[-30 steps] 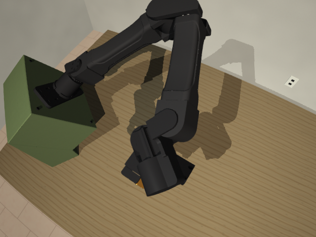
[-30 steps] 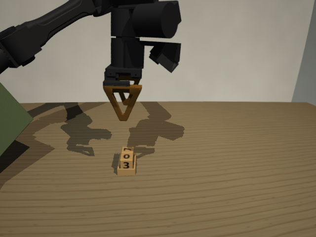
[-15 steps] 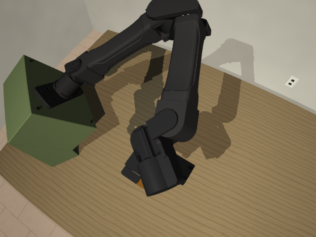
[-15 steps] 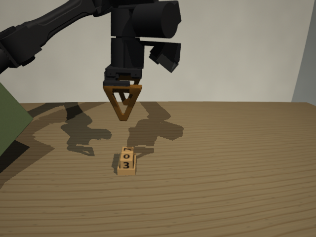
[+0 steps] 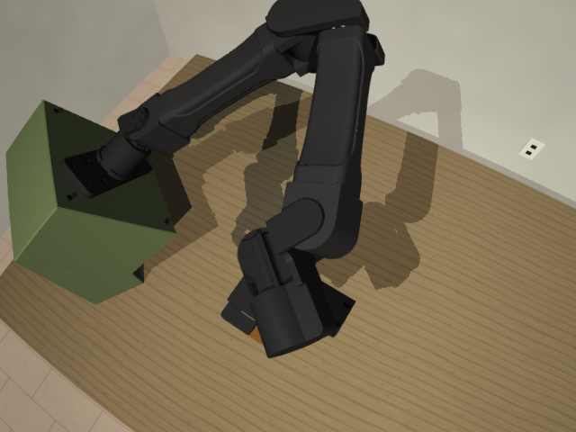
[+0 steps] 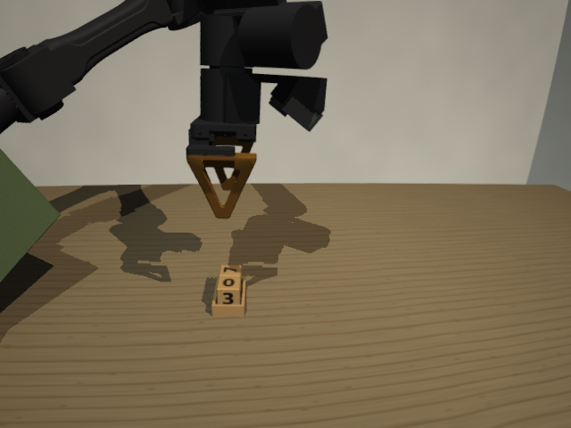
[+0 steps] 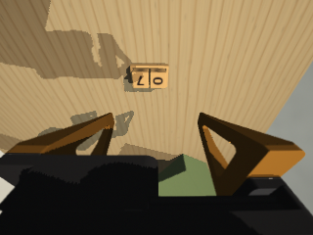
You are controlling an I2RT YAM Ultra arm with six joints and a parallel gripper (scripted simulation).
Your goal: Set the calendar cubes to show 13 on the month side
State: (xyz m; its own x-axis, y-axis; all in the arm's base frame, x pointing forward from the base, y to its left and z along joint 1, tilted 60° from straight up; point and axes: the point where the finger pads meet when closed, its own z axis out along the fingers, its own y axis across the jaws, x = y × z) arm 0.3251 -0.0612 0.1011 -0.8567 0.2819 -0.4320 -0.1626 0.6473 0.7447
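Note:
The small wooden calendar tray [image 6: 227,311] [image 7: 149,66] lies flat on the table with two number cubes standing side by side in it. In the exterior view, the near cube [image 6: 227,295] [image 7: 158,79] shows 3 on its end face and 0 on top. The far cube [image 6: 229,269] [image 7: 141,79] shows 7 on top. The side with the month's name is not visible. My gripper [image 6: 221,212] [image 7: 156,117] is open and empty, pointing down, well above the table and a little behind the tray. In the top view the arm hides the tray, and only a bit of orange finger [image 5: 255,336] shows.
The green pedestal [image 5: 93,241] [image 6: 18,216] [image 7: 188,178] that carries the arm's base stands at the table's left. The wooden table top [image 6: 392,276] ends at a wall behind it. A tiled floor [image 5: 28,395] lies beyond the near left edge.

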